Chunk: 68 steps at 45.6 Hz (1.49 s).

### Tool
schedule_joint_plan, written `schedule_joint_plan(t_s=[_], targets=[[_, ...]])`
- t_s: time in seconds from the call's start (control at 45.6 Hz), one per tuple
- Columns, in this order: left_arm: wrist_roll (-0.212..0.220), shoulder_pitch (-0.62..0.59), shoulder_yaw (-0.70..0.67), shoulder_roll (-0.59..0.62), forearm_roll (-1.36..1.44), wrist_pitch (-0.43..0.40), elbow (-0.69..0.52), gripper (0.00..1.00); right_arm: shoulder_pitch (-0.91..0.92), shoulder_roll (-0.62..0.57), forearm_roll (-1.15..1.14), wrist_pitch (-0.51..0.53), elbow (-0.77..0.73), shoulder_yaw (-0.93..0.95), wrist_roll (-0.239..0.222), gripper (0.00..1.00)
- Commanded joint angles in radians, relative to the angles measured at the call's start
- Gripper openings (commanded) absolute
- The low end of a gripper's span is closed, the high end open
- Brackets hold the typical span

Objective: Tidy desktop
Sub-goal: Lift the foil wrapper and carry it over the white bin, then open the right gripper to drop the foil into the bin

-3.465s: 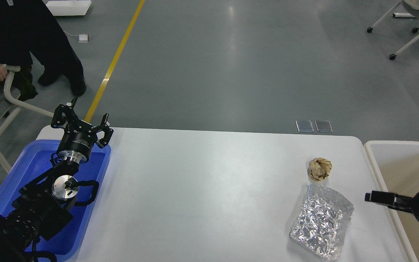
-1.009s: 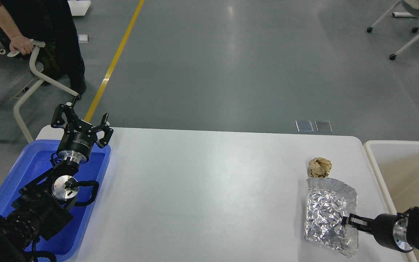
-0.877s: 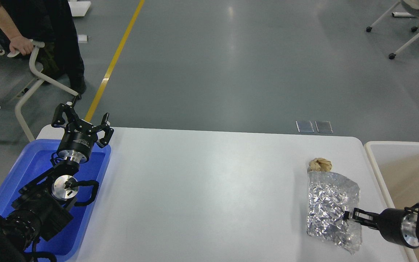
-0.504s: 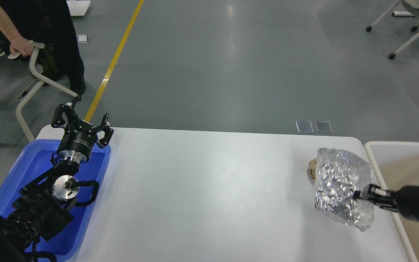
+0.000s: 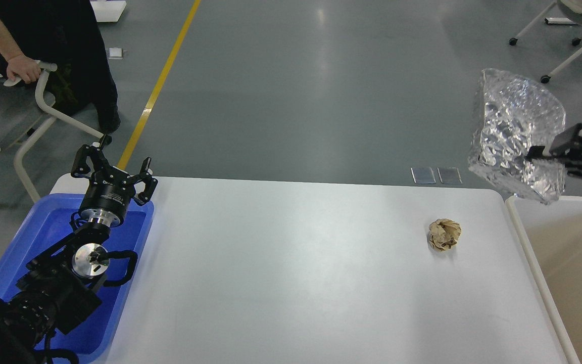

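Note:
The white desktop (image 5: 291, 263) fills the middle of the head view. A crumpled brown paper ball (image 5: 444, 234) lies on it near the right end. My right gripper (image 5: 534, 150) is shut on a crinkled silver foil bag (image 5: 513, 136) and holds it high in the air, above the desktop's far right corner and the far-left rim of the beige bin (image 5: 533, 273). My left gripper (image 5: 114, 169) is open and empty, raised over the far end of the blue tray (image 5: 43, 227).
The blue tray sits at the desktop's left edge, with my left arm lying over it. The beige white-rimmed bin stands just off the desktop's right edge. A person (image 5: 63, 45) holds a chair frame at the far left. Wheeled chair legs (image 5: 569, 55) stand at the far right.
My right gripper closed on the foil bag on the desktop, then lifted it up and back toward the bin. The paper ball is uncovered again. The left arm has not moved.

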Motion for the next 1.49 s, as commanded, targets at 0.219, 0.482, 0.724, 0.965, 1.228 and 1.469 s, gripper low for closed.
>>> schedule_joint_plan(t_s=[0.219,0.482,0.724,0.965,1.228,1.469], targets=[[0.000,0.001,0.000,0.000,0.000,0.000,0.000,1.00,0.100,0.172,0.005,0.038,-0.647,-0.089,-0.010,0.00],[0.000,0.001,0.000,0.000,0.000,0.000,0.000,1.00,0.083,0.510,0.020,0.030,-1.346,-0.177,-0.007,0.00],[0.000,0.001,0.000,0.000,0.000,0.000,0.000,1.00,-0.052,0.582,0.022,-0.131,-1.450,-0.182,-0.009,0.00],[0.000,-0.001,0.000,0.000,0.000,0.000,0.000,1.00,-0.253,0.636,0.032,-0.320,-1.453,-0.166,-0.012,0.00],[0.000,0.001,0.000,0.000,0.000,0.000,0.000,1.00,-0.463,0.751,0.347,-0.450,-1.453,-0.180,-0.012,0.00],[0.000,0.001,0.000,0.000,0.000,0.000,0.000,1.00,-0.541,0.825,0.379,-0.518,-1.451,-0.160,-0.010,0.00]])
